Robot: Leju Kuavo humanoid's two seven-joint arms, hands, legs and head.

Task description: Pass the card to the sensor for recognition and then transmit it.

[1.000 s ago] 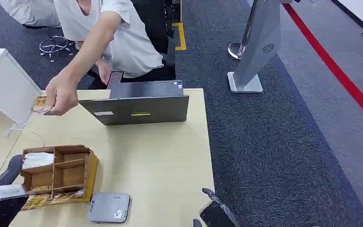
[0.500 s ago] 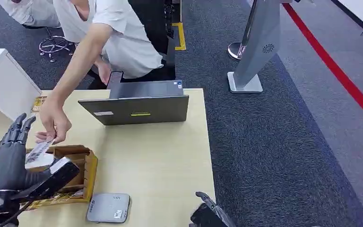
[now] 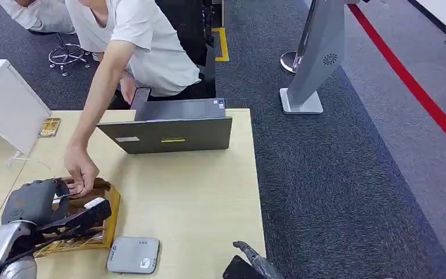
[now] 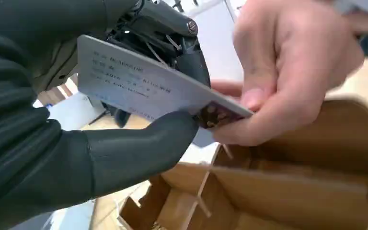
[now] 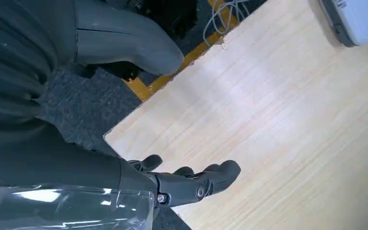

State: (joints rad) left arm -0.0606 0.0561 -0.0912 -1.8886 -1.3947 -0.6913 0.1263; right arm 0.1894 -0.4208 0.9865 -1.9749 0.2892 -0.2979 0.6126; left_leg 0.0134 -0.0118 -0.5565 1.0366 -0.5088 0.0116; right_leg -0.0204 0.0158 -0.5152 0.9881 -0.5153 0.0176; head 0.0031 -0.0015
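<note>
Pinching the card (image 4: 148, 88), left hand (image 3: 35, 200) fingers (image 4: 139, 148) curl over the box (image 3: 107, 218).

Laptop (image 3: 171, 128), wooden divided box (image 3: 109, 216), grey kiosk (image 3: 316, 55)

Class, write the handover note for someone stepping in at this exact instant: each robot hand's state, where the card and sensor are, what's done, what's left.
Left robot hand: thumb and fingers pinch the card above the cardboard organizer box; a person's hand also grips the card's other end.
Right robot hand: holds nothing, fingers loosely apart, by the table's near edge.
Sensor, the grey reader, lies flat on the table beside the box.
Done: card is reaching the left robot hand.
Left: person lets go, present card to the reader, then pass it on.
</note>
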